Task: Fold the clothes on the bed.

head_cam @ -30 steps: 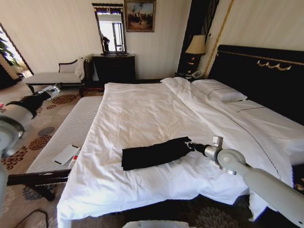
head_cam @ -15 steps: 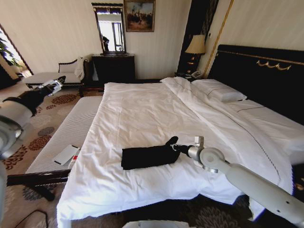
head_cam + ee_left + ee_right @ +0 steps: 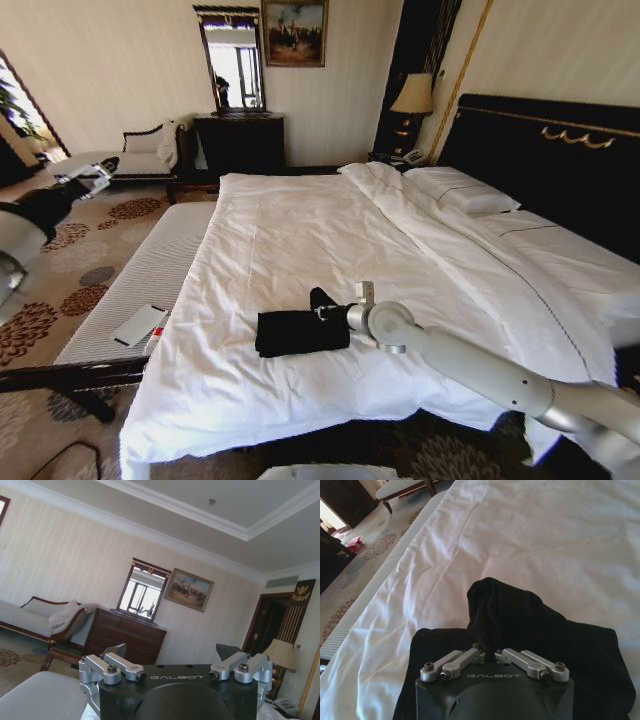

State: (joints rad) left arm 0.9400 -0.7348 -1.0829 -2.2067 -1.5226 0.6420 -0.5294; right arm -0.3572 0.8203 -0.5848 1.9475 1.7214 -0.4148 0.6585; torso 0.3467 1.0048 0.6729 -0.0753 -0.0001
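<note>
Right gripper (image 3: 325, 312) clenched on black T-shirt (image 3: 298, 333) — fabric bunched up at its tip — near bed's (image 3: 300, 240) 6 o'clock edge. Left gripper (image 3: 98, 176) raised at 9 o'clock, fingers spread.

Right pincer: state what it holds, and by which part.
The right pincer is shut on the black T-shirt, pinching a raised fold at its end, lifted over the rest of the folded cloth.

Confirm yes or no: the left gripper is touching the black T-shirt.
No, the left gripper is raised over the carpet beside the bed, far from the black T-shirt.
</note>
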